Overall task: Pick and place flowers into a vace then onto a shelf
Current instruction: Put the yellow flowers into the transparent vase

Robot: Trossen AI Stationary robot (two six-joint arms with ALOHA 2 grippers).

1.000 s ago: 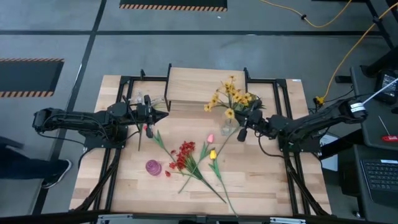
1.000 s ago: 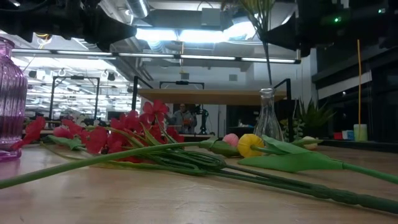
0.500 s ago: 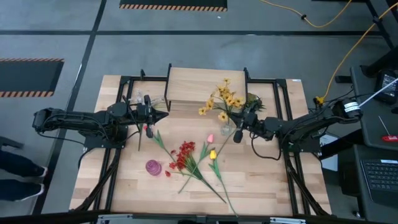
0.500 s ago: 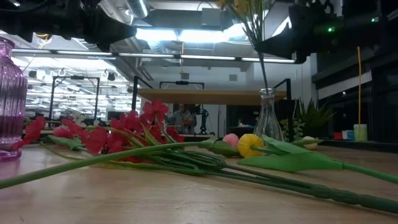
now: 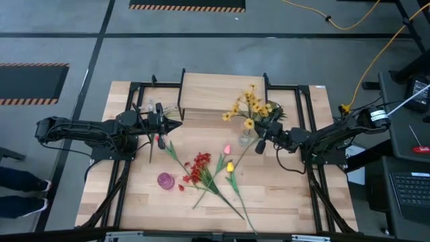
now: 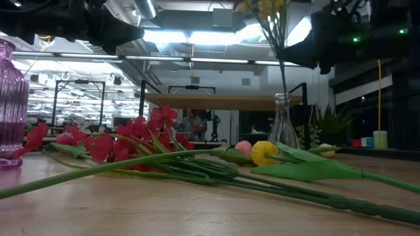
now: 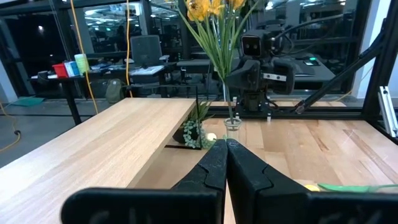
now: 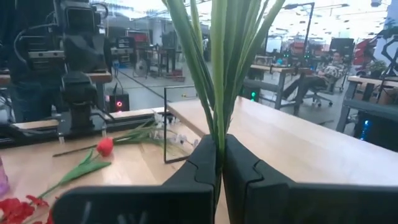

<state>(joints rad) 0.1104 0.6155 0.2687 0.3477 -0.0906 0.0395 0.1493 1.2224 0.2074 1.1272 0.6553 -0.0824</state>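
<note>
High view: the right gripper [image 5: 263,140] pinches the yellow flowers [image 5: 250,107]. The blossoms fan out past its tips, toward the shelf [image 5: 222,94]. The clear glass vase [image 5: 246,140] sits just beside the fingertips, on the side toward the left arm. The left gripper [image 5: 169,125] waits well apart, pressed together on nothing.

Low view: the green stalks [image 6: 281,58] run straight up and down, and their bottom end sits at the mouth of the clear glass vase [image 6: 283,124]. I think the stems only need to go down.

Left wrist view: the yellow flowers [image 7: 205,9] stand tall above the clear glass vase [image 7: 232,123], far in front of the shut fingers [image 7: 214,169].

Right wrist view: the fingers [image 8: 205,163] squeeze the green stalks [image 8: 219,65], which rise straight up from between the tips.
</note>
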